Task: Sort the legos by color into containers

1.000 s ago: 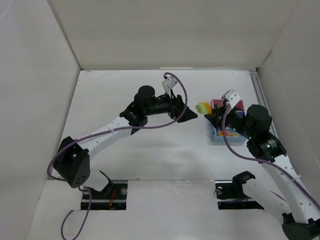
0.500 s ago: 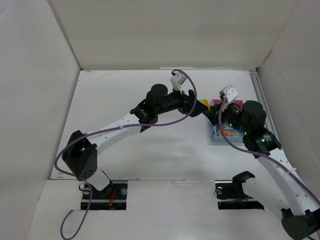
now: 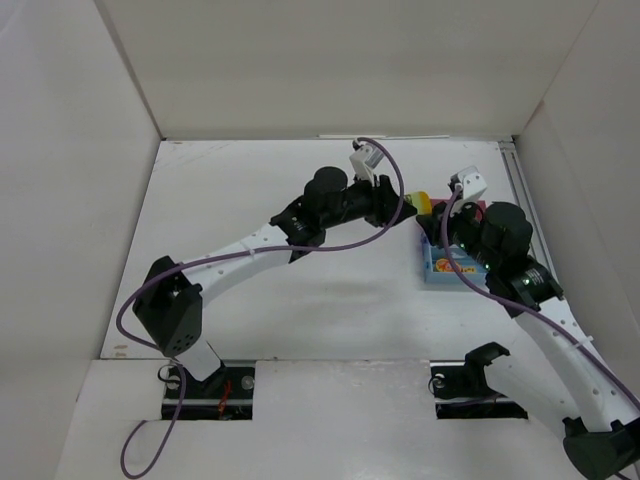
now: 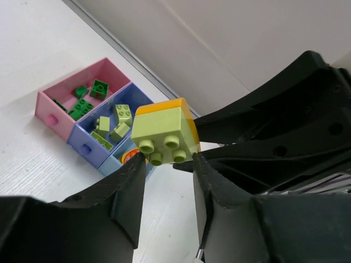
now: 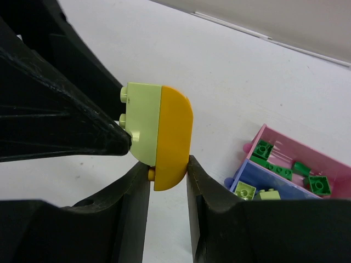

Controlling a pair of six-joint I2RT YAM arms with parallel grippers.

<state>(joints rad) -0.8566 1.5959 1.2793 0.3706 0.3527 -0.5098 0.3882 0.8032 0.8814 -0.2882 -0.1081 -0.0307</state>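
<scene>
orange and pale green, stuck together as one clump, sit pinched between both claws, up off the table. the left claw (image 4: pixel 167 164) has its two fingers set close on the pale green brick (image 4: pixel 162 129). it grips the brick at the studded end, with the studs turned back toward its own wrist. the right claw (image 5: pixel 168 167) reaches in from the opposite side and is clamped on the orange piece (image 5: pixel 173 129), its fingers narrow and pressed on either flank of the rounded edge. the tips of the two claws nearly meet around the clump. down past the left claw lie the joined trays. the pink tray (image 4: pixel 46 107) holds dark green bricks (image 4: pixel 98 87). the dark blue tray (image 4: pixel 82 145) beside it holds loose pale green bricks (image 4: pixel 122 112). the light blue tray (image 4: pixel 112 164) is mostly hidden behind the clump.
</scene>
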